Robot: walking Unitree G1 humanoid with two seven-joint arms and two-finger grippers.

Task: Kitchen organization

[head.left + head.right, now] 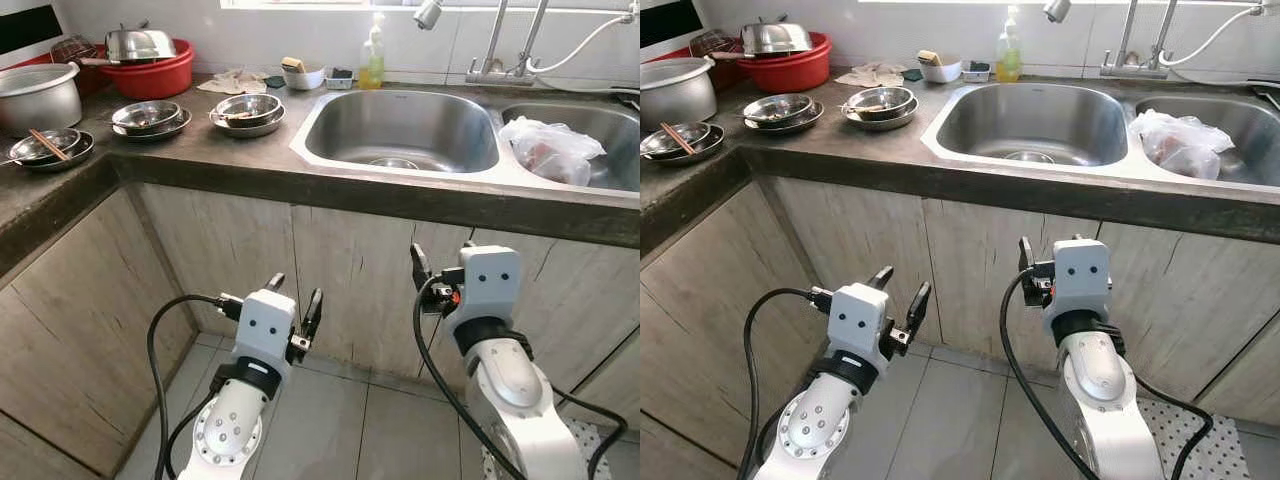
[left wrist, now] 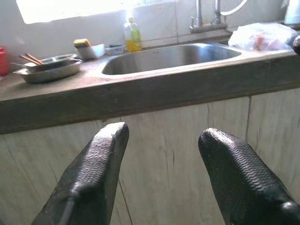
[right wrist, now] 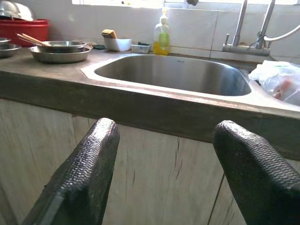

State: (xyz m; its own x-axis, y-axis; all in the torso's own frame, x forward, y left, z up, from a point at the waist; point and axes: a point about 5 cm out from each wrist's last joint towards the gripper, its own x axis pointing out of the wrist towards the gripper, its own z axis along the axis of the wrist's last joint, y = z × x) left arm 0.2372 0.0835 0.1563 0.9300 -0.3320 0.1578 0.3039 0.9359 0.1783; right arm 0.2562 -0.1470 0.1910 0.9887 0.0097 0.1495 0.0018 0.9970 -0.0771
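Steel dishes stacked on the dark stone tabletop: two more stacks of bowls off to the left, one with chopsticks, a big pot, a red basin under a lid. Plastic bag slumped in the right sink basin; left basin bare. Soap bottle and sponge dish against the tiled wall. Judged partly done, the dishes already stacked. Left gripper and right gripper both low before the pale wood-grain cabinet doors, fingers spread wide, holding nothing. Grey tiled floor below.
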